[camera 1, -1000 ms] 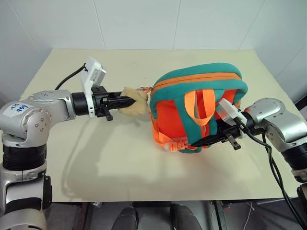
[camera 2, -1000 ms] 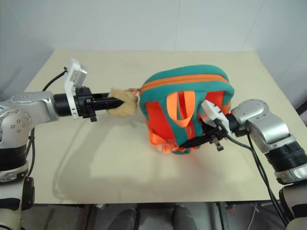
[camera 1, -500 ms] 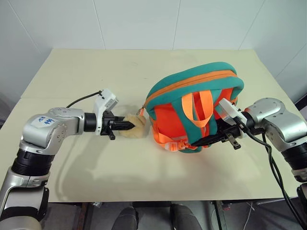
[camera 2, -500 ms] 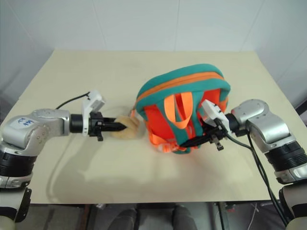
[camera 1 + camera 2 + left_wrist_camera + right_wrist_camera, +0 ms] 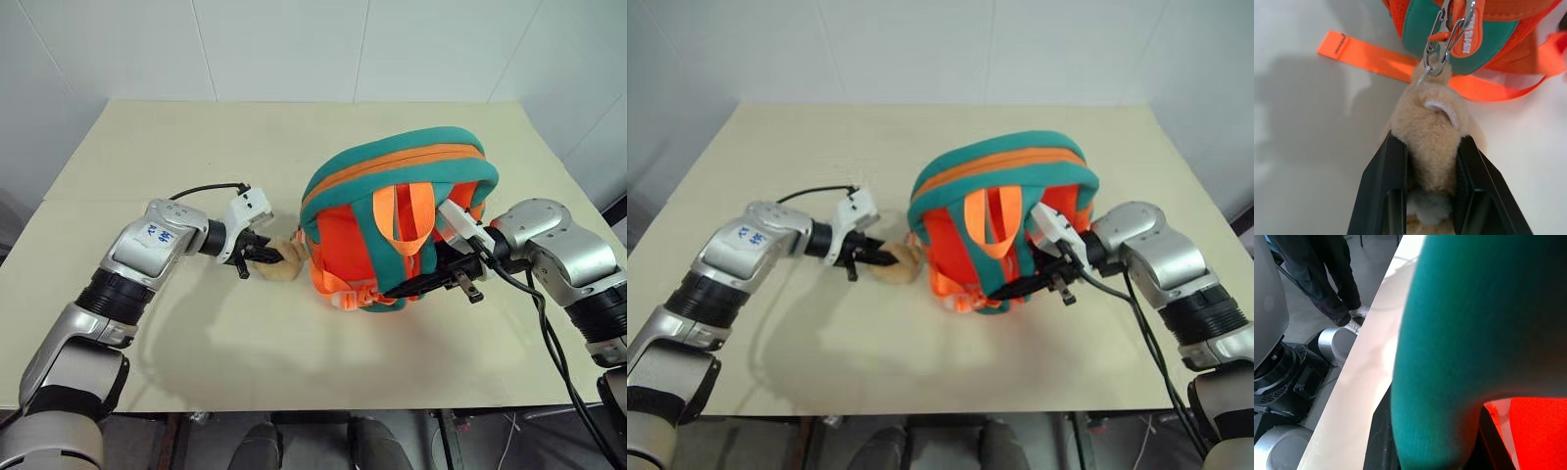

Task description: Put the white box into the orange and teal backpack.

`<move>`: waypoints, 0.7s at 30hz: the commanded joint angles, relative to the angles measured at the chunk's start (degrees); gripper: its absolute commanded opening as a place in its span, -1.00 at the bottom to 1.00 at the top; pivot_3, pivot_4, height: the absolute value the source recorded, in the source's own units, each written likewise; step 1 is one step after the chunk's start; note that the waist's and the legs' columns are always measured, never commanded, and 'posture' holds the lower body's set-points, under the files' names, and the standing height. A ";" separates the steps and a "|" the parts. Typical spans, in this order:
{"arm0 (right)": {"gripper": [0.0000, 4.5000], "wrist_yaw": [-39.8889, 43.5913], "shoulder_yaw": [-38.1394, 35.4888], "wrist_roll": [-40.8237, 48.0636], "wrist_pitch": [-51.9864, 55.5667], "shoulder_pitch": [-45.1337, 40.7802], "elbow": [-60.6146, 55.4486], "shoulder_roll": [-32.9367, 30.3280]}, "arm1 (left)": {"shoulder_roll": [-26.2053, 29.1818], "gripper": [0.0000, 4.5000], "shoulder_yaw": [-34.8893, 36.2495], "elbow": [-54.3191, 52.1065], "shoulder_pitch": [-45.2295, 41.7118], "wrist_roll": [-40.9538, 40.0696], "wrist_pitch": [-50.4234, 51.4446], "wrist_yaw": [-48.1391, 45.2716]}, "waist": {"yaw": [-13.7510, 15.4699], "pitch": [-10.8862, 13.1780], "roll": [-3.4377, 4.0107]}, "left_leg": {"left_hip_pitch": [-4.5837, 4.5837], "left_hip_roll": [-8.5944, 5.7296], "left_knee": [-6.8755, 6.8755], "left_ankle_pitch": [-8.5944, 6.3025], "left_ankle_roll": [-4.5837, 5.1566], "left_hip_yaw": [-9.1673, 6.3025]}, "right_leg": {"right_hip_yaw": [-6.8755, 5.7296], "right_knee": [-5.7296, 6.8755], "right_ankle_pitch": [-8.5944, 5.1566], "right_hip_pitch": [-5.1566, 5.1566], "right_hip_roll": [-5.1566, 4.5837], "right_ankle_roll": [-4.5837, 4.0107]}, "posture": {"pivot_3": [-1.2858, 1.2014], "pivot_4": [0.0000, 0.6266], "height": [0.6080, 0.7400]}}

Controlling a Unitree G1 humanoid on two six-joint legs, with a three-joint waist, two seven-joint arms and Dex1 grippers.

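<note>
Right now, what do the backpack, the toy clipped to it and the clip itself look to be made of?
The orange and teal backpack: soft padded fabric, matte, with woven orange webbing straps showing a ribbed weave. The tan plush toy: fuzzy pile fabric that dents between the left gripper fingers. The clip: seemingly metal, silvery and shiny.

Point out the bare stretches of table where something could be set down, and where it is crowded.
Bare: the table behind the orange and teal backpack up to the far edge, and the near strip in front. Crowded: the middle, where the left end effector clamps the plush toy beside the backpack and the right end effector grips a teal strap.
</note>
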 commanded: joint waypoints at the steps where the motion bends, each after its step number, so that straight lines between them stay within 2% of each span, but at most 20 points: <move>1: -0.71 3.55 -0.36 0.12 -0.05 -1.66 -0.56 0.10 | -0.79 -0.69 -0.16 4.44 -0.25 4.79 -2.49 0.27 | -0.01 0.00 0.00 | 0.12 0.00 -0.03 -0.02 0.06 0.00 | 0.00 0.01 0.00 0.08 0.00 0.00 | 0.03 -0.52 1.00; 4: -0.71 2.94 -3.10 -1.83 2.40 -1.81 -0.08 1.91 | -2.37 -0.69 6.71 2.32 -0.75 0.85 -5.79 0.11 | -0.18 0.01 0.00 | 0.47 0.02 -0.05 -0.06 0.16 -0.02 | -0.01 0.01 -0.01 0.47 0.02 -0.03 | 0.03 -0.52 1.00; 5: -0.71 2.74 -3.89 -2.10 3.19 -1.81 -0.03 2.37 | -2.95 -0.54 8.93 1.85 -1.03 -0.37 -5.90 0.37 | -0.20 0.01 0.00 | 0.46 0.02 -0.03 -0.06 0.16 -0.04 | -0.01 0.02 -0.01 0.47 0.02 -0.03 | 0.03 -0.52 1.00; 15: 0.83 2.06 -9.72 -1.46 9.20 -0.43 -2.15 3.17 | 0.91 0.95 23.67 -11.39 3.93 -11.09 1.51 -4.23 | -0.15 0.02 0.02 | 0.01 0.04 -0.10 -0.05 -0.03 0.02 | -0.06 0.10 -0.01 -0.05 -0.05 -0.03 | 0.03 -0.52 1.00; 16: 0.98 1.86 -10.16 -1.57 9.65 -0.37 -2.31 3.28 | 1.42 1.00 24.51 -12.21 4.53 -11.66 1.60 -4.47 | -0.17 0.02 0.02 | -0.12 0.04 -0.09 -0.05 -0.03 0.05 | -0.06 0.12 -0.01 -0.21 -0.05 -0.03 | 0.03 -0.52 1.00; 21: 0.99 0.13 -13.60 -1.23 12.54 0.89 -4.12 2.66 | 5.35 1.00 30.24 -15.77 8.28 -14.40 2.18 -4.90 | 0.00 0.02 0.02 | -0.26 0.06 -0.06 -0.04 -0.05 0.05 | -0.10 0.12 -0.01 -0.33 -0.05 -0.03 | 0.03 -0.52 1.00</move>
